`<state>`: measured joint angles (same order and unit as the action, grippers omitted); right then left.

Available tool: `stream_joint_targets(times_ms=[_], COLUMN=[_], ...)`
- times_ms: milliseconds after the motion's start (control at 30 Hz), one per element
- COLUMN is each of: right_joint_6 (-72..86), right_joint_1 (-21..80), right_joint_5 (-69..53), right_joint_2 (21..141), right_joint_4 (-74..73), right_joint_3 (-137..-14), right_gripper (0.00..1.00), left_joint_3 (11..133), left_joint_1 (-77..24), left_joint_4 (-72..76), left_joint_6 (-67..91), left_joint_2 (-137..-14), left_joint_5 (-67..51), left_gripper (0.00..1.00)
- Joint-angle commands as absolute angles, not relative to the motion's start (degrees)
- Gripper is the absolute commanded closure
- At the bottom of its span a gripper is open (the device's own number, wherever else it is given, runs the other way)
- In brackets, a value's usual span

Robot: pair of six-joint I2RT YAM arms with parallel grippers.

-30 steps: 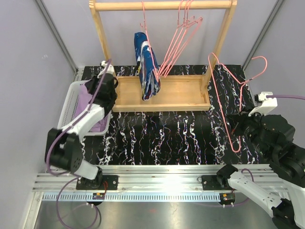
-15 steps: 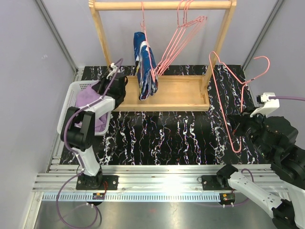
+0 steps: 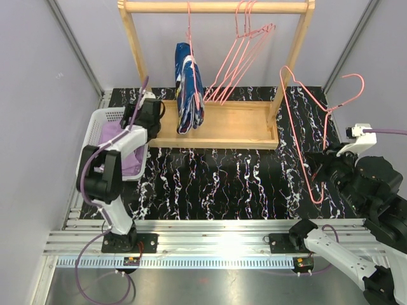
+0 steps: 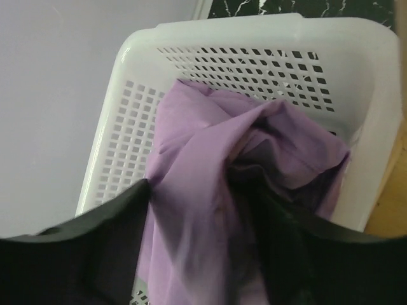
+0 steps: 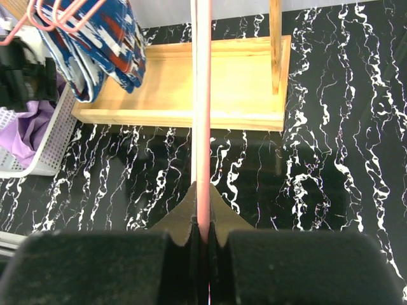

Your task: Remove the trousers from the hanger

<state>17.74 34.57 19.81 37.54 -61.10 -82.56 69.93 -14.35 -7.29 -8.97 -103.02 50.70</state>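
Left gripper: jaws standing open over the white basket; best lifting straight up, clear of the cloth. Lilac trousers: lying crumpled and soft in that basket. Splashed blue trousers: hanging folded on the wooden rack. Right gripper: clamping a bare pink hanger.

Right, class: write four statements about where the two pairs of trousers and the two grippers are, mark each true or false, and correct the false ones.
1. The lilac-purple cloth trousers lie in the white plastic basket. True.
2. The dark blue splashed cloth trousers lie on the black table. False: they hang on a pink hanger on the wooden rack.
3. The right gripper is shut on a bare pink wire hanger. True.
4. The left gripper clamps the wooden rack. False: it hovers open over the basket.
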Motion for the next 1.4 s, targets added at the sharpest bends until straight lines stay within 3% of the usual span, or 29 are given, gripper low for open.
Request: stream_joint_targets(times_ms=[0,167,233,400,533,567,600,833,1067,1367], right_joint_6=[17.31,17.67,17.93,18.45,18.72,18.81,18.81,16.79,13.19,10.91], right_joint_1=[34.72,34.72,34.63,34.63,34.63,34.63,34.63,34.72,34.63,34.63], right_joint_5=[18.9,18.28,18.11,16.79,16.79,16.7,16.7,17.58,24.25,23.73], right_joint_2=[37.35,37.62,37.62,38.14,37.79,37.79,37.71,38.76,40.87,43.94], right_joint_4=[-58.8,-59.24,-59.24,-59.59,-59.24,-59.24,-59.15,-59.24,-60.38,-59.94], right_joint_3=[-84.81,-85.43,-85.69,-86.75,-86.4,-86.4,-86.48,-88.59,-94.39,-97.03], right_gripper=[1.0,1.0,1.0,1.0,1.0,1.0,1.0,1.0,1.0,1.0], left_joint_3=[69.7,67.16,65.13,67.4,71.1,72.93,73.82,75.93,70.32,67.85], left_joint_1=[-13.1,-12.75,-12.13,-8.36,-3.44,-2.64,-1.68,-0.26,-0.18,-0.18], left_joint_4=[-8.17,-7.56,-7.12,-11.94,-20.28,-24.39,-26.17,-32.69,-29.98,-27.06], left_joint_6=[-4.22,-3.25,-2.55,3.22,10.88,12.2,14.57,20.39,27.06,29.45], left_joint_2=[-93.79,-80.37,-76.75,-72.07,-75.31,-76.8,-79.34,-92.97,-102.47,-99.86], left_joint_5=[41.93,29.14,25.33,19.43,13.45,11.27,10.47,8.26,12.3,11.69], left_gripper=[0.26,0.15,0.01,0.02,0.18,0.26,0.27,0.08,0.05,0.01])
